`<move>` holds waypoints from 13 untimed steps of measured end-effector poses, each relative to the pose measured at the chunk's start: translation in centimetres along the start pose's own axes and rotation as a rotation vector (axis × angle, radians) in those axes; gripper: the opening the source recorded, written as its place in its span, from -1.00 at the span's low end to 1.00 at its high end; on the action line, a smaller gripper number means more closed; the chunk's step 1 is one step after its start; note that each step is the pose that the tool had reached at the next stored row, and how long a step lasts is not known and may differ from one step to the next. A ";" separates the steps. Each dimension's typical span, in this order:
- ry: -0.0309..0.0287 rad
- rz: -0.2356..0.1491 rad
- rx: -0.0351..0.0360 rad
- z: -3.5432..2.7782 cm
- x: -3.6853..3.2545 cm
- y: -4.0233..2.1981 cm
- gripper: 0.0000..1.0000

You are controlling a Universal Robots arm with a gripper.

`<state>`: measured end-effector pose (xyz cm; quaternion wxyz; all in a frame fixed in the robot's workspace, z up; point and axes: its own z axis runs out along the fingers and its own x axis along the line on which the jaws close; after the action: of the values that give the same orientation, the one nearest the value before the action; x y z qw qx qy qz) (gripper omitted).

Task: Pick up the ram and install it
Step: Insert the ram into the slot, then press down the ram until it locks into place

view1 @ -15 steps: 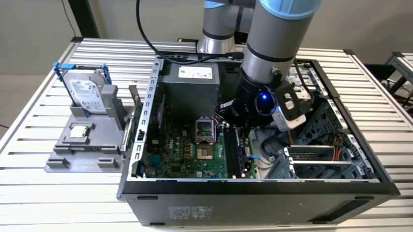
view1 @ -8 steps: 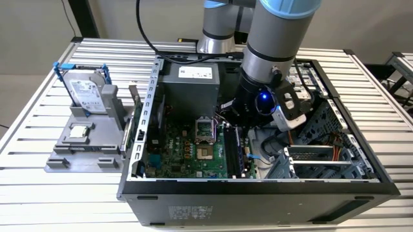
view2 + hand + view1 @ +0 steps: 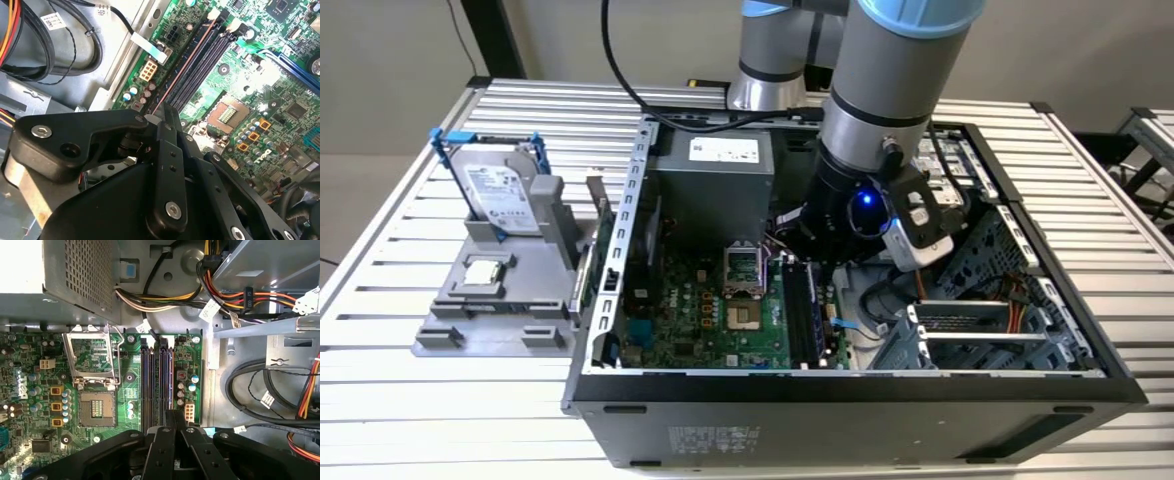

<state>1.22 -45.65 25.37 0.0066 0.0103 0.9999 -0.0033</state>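
While the arm reaches down into the open computer case (image 3: 720,385), the gripper (image 3: 159,116) pinches the ram (image 3: 182,75) on edge, its long axis running along the motherboard's (image 3: 30,390) memory slots (image 3: 150,375), directly above them.

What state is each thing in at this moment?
gripper, shut on the ram
ram, edge-on along the memory slots; whether it is seated cannot be told
processor socket, empty, frame lifted
computer case, lying open
hard drive, upright in the gray stand
processor chip, flat on that stand
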 end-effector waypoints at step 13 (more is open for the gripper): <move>-0.0009 -0.106 -0.0002 -0.02 0.00 0.00 -1.00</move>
<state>1.22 -45.65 25.39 0.0069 -0.0429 0.9991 -0.0035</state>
